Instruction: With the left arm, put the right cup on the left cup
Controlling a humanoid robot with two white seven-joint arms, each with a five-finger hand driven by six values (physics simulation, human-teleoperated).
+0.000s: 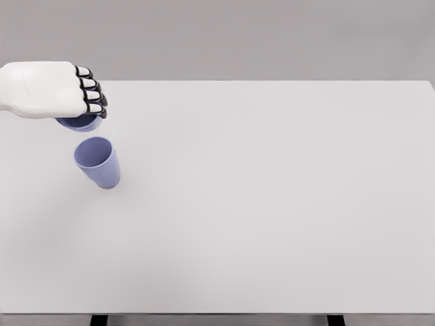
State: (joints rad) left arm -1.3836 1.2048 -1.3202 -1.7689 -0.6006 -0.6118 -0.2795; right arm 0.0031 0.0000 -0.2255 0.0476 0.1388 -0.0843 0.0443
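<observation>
Head view: left hand (51, 88) at the table's (272, 204) far left, near its back edge; fingers (92, 95) curled over a blue cup (80, 123), only its rim showing beneath the palm; second cup (98, 161) stands upright just in front, apart from it; broad bare tabletop stretches rightward to the far edge.

Both cups (98, 163) matt lavender plastic, smooth; table (272, 204) matt pale, smooth; left hand (51, 89) glossy white shell, black finger joints.

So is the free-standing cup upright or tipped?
Upright: the free cup stands on the table, open mouth up, apart from the left hand.
</observation>
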